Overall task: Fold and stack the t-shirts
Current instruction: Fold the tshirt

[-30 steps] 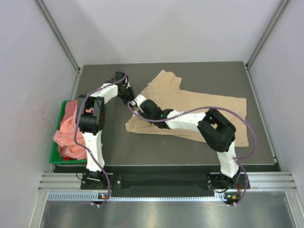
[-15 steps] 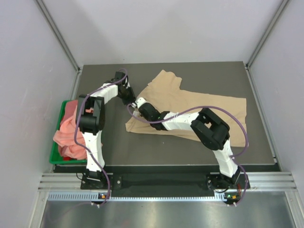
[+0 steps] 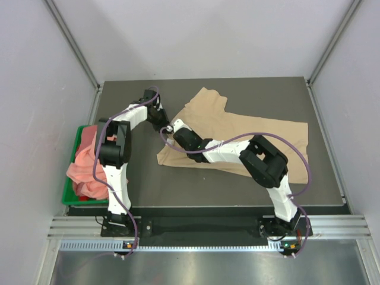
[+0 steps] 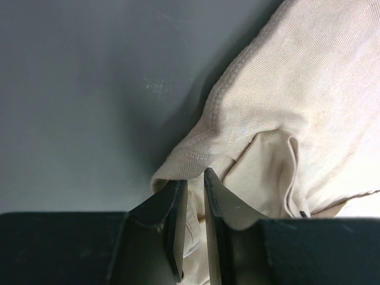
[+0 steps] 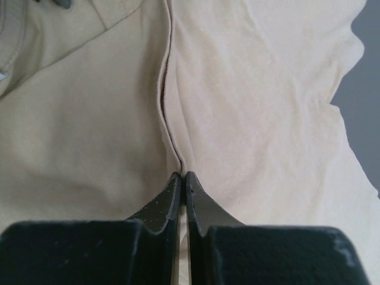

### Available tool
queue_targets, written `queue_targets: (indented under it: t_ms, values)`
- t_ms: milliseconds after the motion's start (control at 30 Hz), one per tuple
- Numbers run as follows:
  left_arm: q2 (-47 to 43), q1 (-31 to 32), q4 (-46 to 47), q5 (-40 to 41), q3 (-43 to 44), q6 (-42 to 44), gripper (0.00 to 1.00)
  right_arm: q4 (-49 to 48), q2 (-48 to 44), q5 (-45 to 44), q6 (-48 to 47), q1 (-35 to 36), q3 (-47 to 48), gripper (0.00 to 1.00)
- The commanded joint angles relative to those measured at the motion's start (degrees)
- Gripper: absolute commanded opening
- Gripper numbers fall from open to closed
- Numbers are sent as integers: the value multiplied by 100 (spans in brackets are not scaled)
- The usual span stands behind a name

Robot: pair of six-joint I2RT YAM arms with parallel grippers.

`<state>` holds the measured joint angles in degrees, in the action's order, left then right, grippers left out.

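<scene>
Left gripper (image 4: 191,199) is pinched nearly shut on the hem of the plain tan cloth t-shirt (image 4: 309,89), which spreads ahead and to its right. Right gripper (image 5: 183,185) is clamped on a crease, cloth all around. Best lift both together, level, keeping the edge taut.

Through the right wrist camera I see the right gripper (image 5: 182,176) at the bottom centre, its two dark fingers (image 5: 159,209) pressed almost together, with only a thin pale strip of cloth showing between them. They pinch the tan t-shirt (image 5: 255,119), which fills nearly the whole view. A dark crease (image 5: 164,89) runs from the top edge straight down into the fingertips. Left of it the cloth looks darker and shaded, right of it paler and softly wrinkled. I can make out a stitched band (image 5: 13,35) at the upper left. Grey table (image 5: 365,77) shows only at the right edge, past the shirt's wavy border
</scene>
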<state>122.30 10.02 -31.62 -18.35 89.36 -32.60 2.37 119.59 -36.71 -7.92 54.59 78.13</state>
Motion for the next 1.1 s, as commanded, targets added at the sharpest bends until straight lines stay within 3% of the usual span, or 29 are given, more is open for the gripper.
queue_targets:
  t_ms: [0,1067]
  values:
    - [31,-35,-55,464,-112,113,23,-360,-392,-381,-95,-44,150,0]
    - [83,-35,-161,613,-51,166,24,-536,-384,-126,-8,-879,89,1]
